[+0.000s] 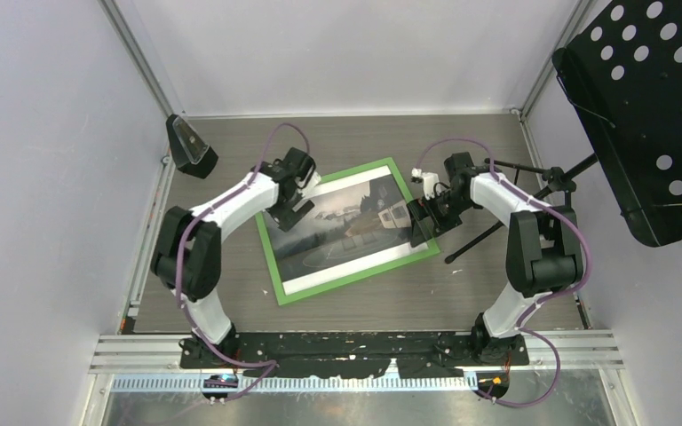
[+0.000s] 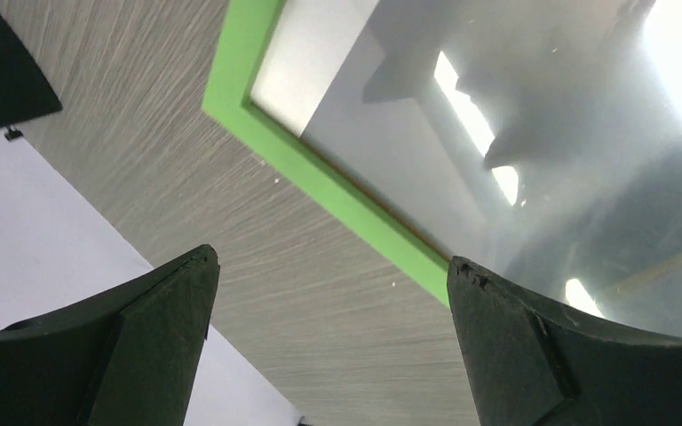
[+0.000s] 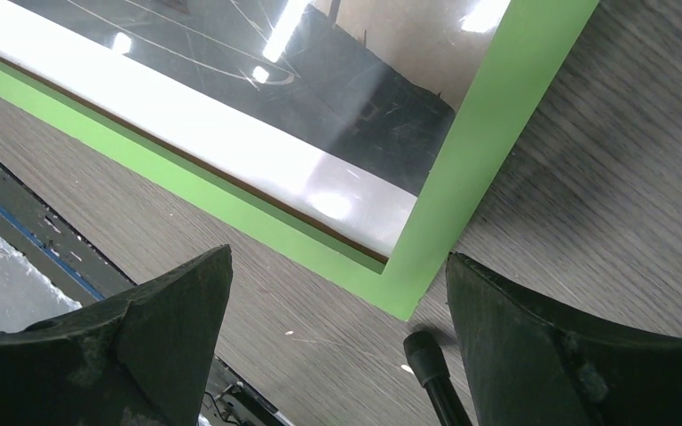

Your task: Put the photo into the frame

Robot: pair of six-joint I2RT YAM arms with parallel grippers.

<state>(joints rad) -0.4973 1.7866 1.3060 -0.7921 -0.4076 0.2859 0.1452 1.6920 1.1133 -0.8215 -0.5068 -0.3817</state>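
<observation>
Top external view: photo lay face up inside the frame, centre of picture. Left gripper hovered over its upper-left edge, right gripper at its right edge; both jaws spread, empty. Judgement: withdraw straight upward, avoiding nudging the corners.

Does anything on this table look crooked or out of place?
The green frame lies skewed to the edges of the table, photo inside. A black stand leg pokes onto the table, just short of the frame's near right corner.
</observation>
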